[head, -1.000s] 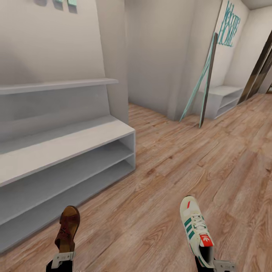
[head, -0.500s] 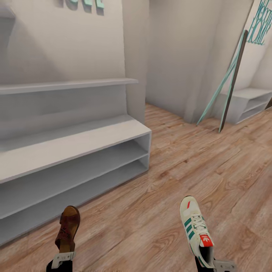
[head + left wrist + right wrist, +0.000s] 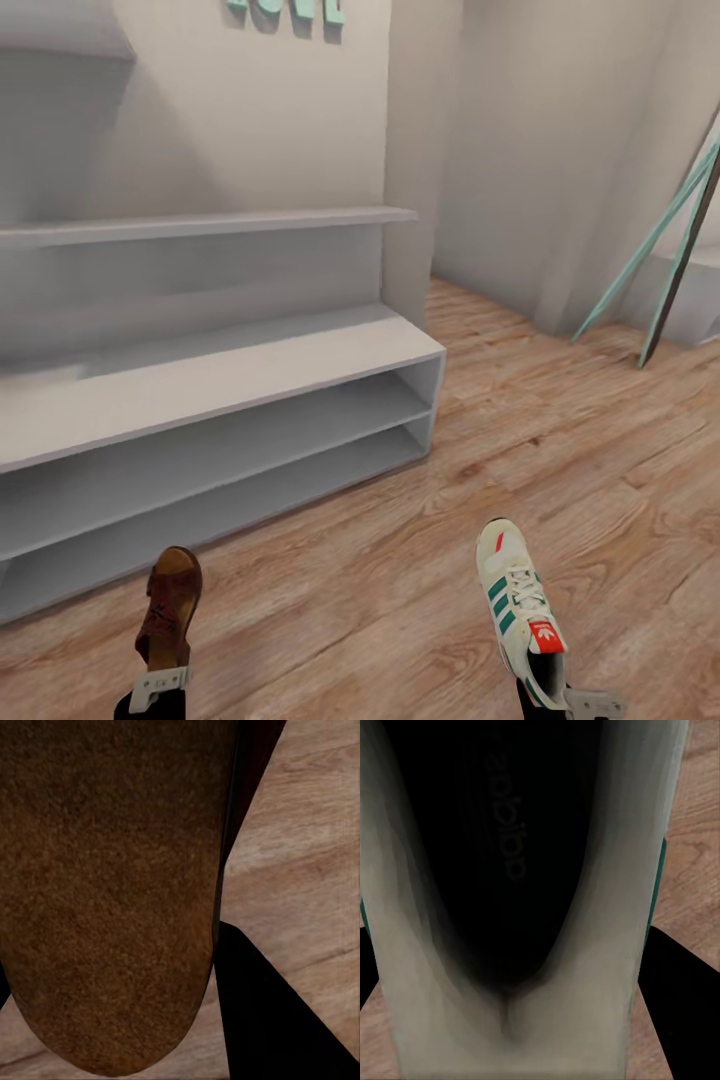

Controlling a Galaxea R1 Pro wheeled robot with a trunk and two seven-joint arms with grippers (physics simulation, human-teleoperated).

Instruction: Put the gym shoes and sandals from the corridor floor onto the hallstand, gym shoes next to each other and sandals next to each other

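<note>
I hold one brown sandal (image 3: 170,605) above the corridor floor (image 3: 380,600) with my left gripper (image 3: 158,684) shut on its heel end. In the left wrist view its brown sole (image 3: 112,885) looms close, with a dark finger (image 3: 270,1020) beside it. A cream gym shoe (image 3: 520,610) with green stripes is gripped at the heel by my right gripper (image 3: 565,700), toe pointing away from me. The right wrist view looks into its opening at the black insole (image 3: 510,855). The hallstand (image 3: 220,385) stands ahead to the left, its bench top and two low shelves bare, with mint letters (image 3: 290,10) on the wall above.
A long wall shelf (image 3: 210,222) runs above the bench, and a higher shelf (image 3: 60,40) sits at the upper left. A wall corner (image 3: 410,160) juts out right of the rack. Teal and dark slats (image 3: 670,250) lean against the far right wall beside a white unit (image 3: 700,300).
The whole view has swung left, so the hallstand and letters now sit further right in the picture. Both shoes stay held in the same places before me.
</note>
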